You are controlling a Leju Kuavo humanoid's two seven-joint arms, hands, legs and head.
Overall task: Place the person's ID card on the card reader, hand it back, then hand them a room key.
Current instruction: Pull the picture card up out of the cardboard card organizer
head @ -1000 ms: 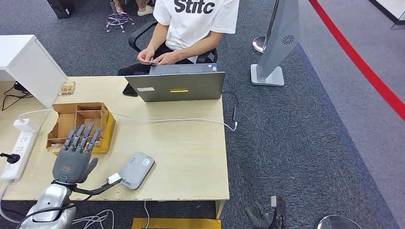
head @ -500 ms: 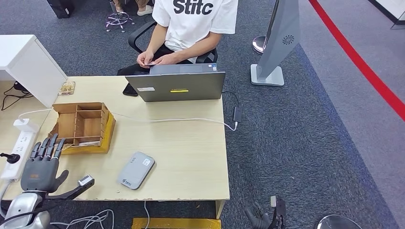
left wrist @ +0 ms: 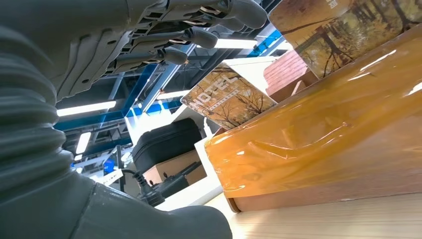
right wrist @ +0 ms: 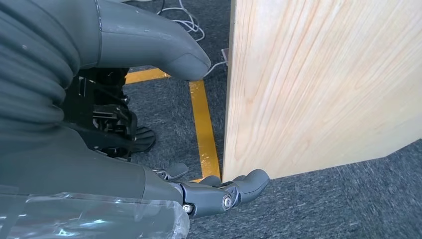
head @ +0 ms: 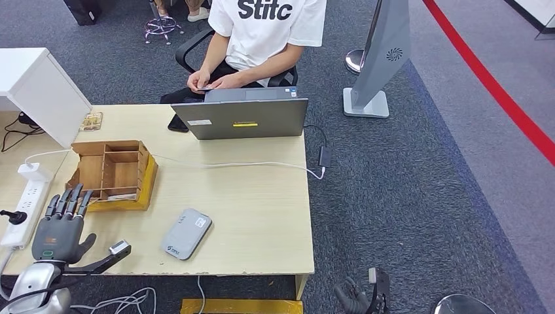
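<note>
Taking the card reader [head: 186,233] near the front edge of the table [head: 262,209] as the landmark, the left hand [head: 61,226] is seen well to its left, raised over the table's front left corner with fingers spread and nothing held. Behind and to the left of the reader stands the wooden organiser [head: 112,173], where picture-printed key cards [left wrist: 226,97] lean in the compartments. Nothing lies on the reader. Far behind it, past the laptop [head: 241,118], a small card [head: 205,87] is held in the seated person's hands [head: 216,81]. To the reader's right, below the table edge, the right hand [right wrist: 219,194] hangs empty, fingers loosely apart. The task is judged finished: reading, returning and key handover all appear done.
</note>
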